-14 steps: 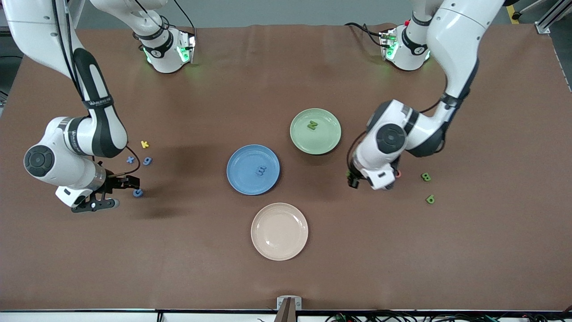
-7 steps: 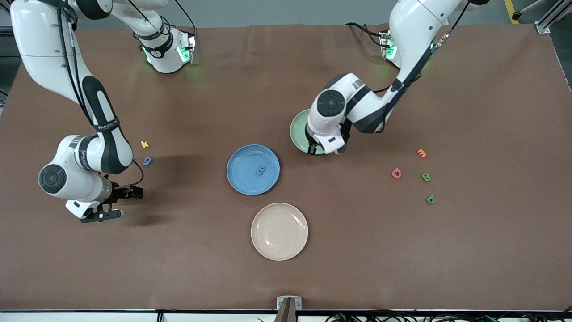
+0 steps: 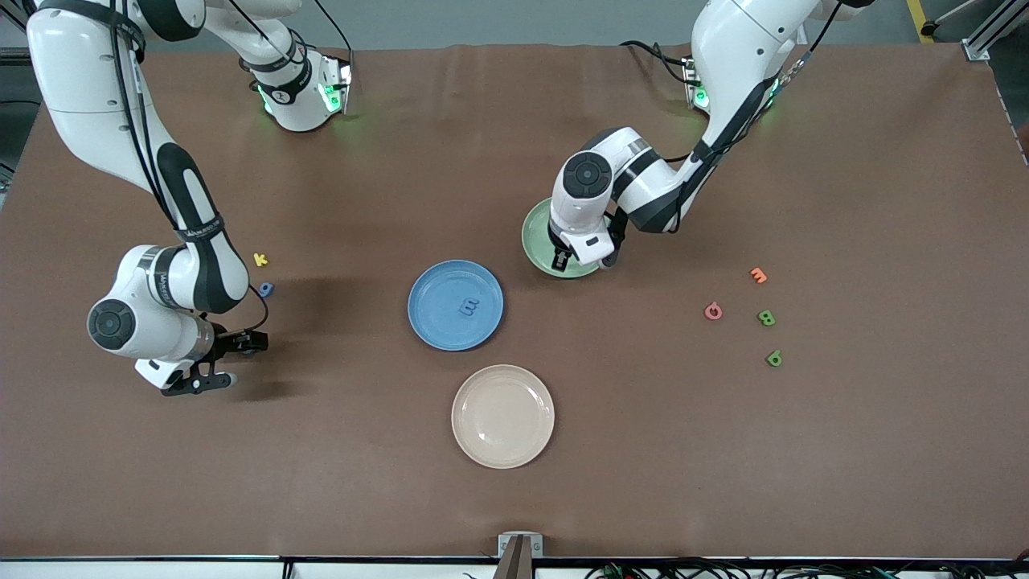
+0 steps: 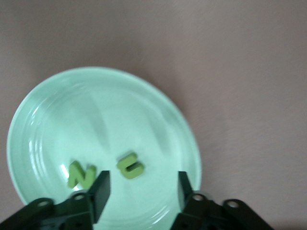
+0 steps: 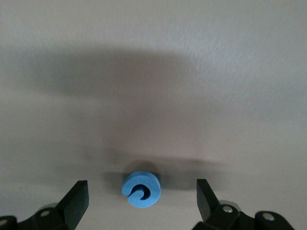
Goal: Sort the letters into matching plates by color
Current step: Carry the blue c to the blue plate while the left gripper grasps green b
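Sorting progress: two green letters, an N point(image 4: 80, 173) and a C point(image 4: 130, 166), lie in the pale green plate point(image 3: 537, 241); one blue letter point(image 3: 469, 305) lies in the blue plate point(image 3: 434, 283).
Left end effector point(image 4: 141, 190): hangs low over the green plate, fingers apart and empty, with the C lying free on the plate between them.
Right end effector point(image 5: 142, 196): near the right arm's end of the bench, fingers spread wide around a blue letter point(image 5: 141, 189) that sits on the bench, not gripped.
Green letters left: two, a B point(image 3: 767, 318) and a b point(image 3: 774, 358), on the bench toward the left arm's end.
Blue letters left: the one between the right fingers and a g point(image 3: 265, 289) beside the right arm; I cannot find a fourth, possibly hidden by that arm.
Other letters: one yellow point(image 3: 260, 259), one orange point(image 3: 758, 275), one pink point(image 3: 713, 310), all on the bench.
Plates: three, counting an empty cream plate point(image 3: 503, 416) nearest the front camera.
Judgement: roughly three of eight sorted.
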### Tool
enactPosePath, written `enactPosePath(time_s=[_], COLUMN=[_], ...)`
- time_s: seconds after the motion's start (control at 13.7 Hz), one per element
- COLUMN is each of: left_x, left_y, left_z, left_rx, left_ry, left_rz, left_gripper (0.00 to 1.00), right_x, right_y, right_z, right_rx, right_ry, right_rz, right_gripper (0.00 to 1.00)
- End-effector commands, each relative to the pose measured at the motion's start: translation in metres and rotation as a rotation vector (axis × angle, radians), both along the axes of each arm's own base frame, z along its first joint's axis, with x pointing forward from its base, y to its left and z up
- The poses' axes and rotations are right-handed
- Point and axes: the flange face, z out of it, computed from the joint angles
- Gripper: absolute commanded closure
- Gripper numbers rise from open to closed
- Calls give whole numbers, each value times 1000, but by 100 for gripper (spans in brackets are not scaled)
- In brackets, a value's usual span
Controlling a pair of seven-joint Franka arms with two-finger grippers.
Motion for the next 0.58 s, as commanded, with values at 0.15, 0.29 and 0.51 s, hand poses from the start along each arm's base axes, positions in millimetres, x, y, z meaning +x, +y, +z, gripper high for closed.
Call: enactPosePath(time_s=[0.15,0.29,0.51], left_x=[75,112,145], left_y=[87,121,186], left_z=[40,49,47], left_rx=[88,83,92], left_ry=[-155,-179,-164], left_rz=[-85,-178,-418], left_gripper=[0,0,0], right_x=[-12,-10,-8], right_y=[0,0,-1], right_z=[-7,-6,-6], right_rx=[10,10,8], right_ry=[-10,-16,-25], right_rz=[-14,-13,-13], right_gripper=[8,27,48])
